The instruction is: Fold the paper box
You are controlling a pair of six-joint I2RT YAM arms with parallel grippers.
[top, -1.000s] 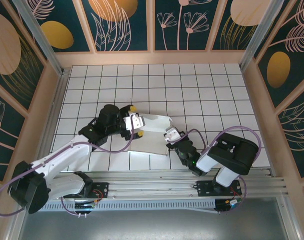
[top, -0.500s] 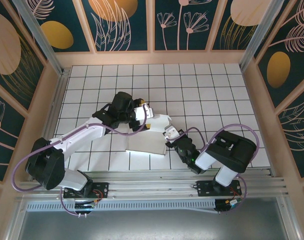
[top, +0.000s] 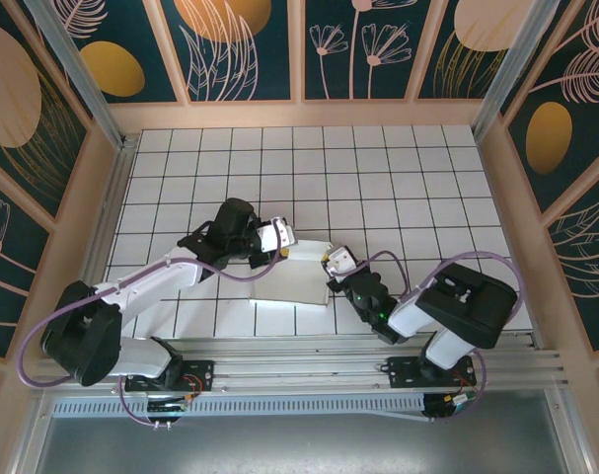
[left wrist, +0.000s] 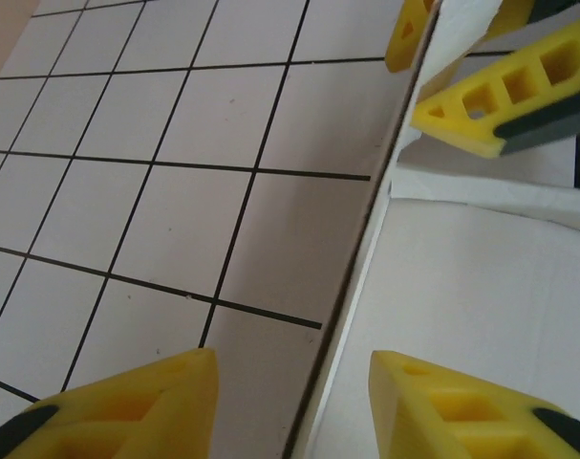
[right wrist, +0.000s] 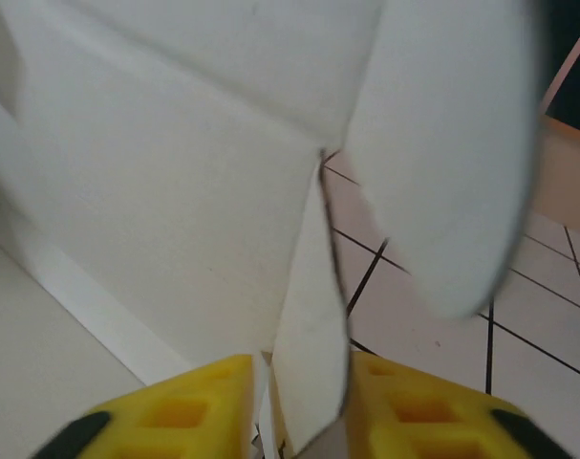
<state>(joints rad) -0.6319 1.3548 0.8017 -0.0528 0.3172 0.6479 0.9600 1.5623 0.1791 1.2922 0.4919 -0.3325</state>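
Yellow fingers [left wrist: 127, 411] of the left jaws stand spread in the left wrist view. One is at 7 o'clock over bare tiles and the other at 5 o'clock over the paper box [left wrist: 481, 287]. A raised edge of the box runs up between them toward 1 o'clock and touches neither. At 1 o'clock in that view the right jaws' fingers [left wrist: 500, 96] sit on either side of the same edge.

In the right wrist view the right jaws flank a narrow upright strip of card [right wrist: 309, 316] and are slightly parted. A sliver of gap shows beside the finger at 7 o'clock. The finger at 5 o'clock sits close against the card, though blur hides whether they touch. Beyond the strip a broad white panel [right wrist: 175, 191] spreads toward 11 o'clock. A rounded flap [right wrist: 442, 163], out of focus, hangs at 2 o'clock above tiles.

From above, the box lies in the near half of the worktop [top: 398, 168], between the two arms, its flat panel toward 6 o'clock. The left jaws are at the box's 11 o'clock corner, with the left arm [top: 151, 281] reaching in from 8 o'clock. The right jaws are at its 3 o'clock edge, with the right arm [top: 457, 306] coming from 4 o'clock. White tiles with black lines cover the worktop, and teal and gold patterned walls [top: 250, 49] enclose it.
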